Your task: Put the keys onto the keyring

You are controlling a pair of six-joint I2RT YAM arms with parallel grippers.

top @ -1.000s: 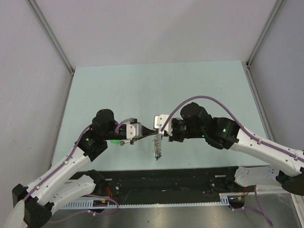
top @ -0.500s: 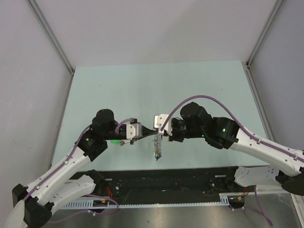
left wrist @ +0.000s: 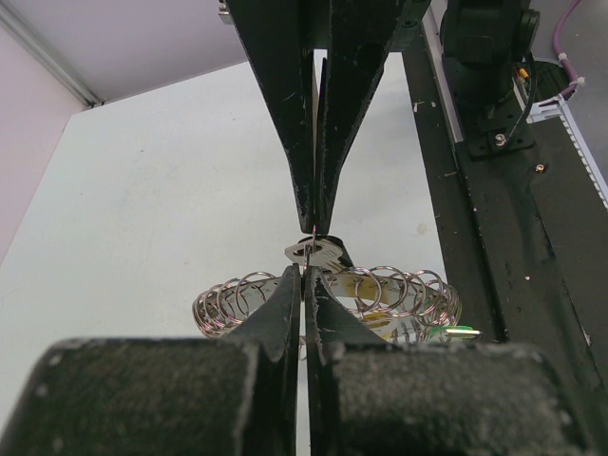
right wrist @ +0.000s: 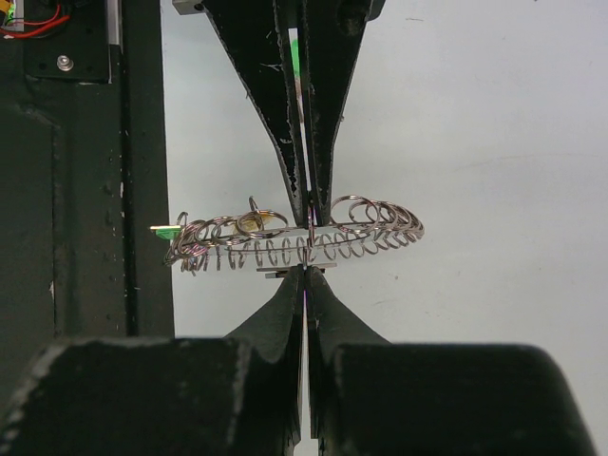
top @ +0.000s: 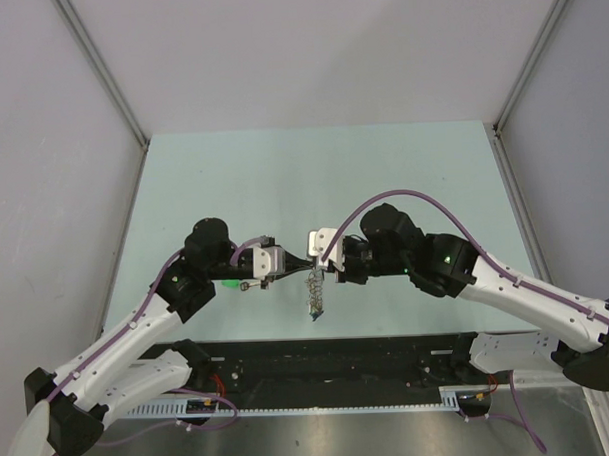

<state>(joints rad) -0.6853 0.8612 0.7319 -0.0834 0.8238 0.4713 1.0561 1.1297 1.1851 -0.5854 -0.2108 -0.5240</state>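
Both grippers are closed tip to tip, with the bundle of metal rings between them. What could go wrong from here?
1. The tangled bundle of silver wire rings hangs from only a fingertip pinch of both grippers; it may slip and drop onto the pale green table.
2. The bundle could twist in the pinch and miss the ring.

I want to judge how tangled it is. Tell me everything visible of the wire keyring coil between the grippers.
The keyring coil is thin silvery wire wound into many loops: small ones in a row, larger ones bunched toward both ends. The shut left gripper and right gripper meet tip to tip at its middle and pinch it there. A small green piece sticks out at one end.
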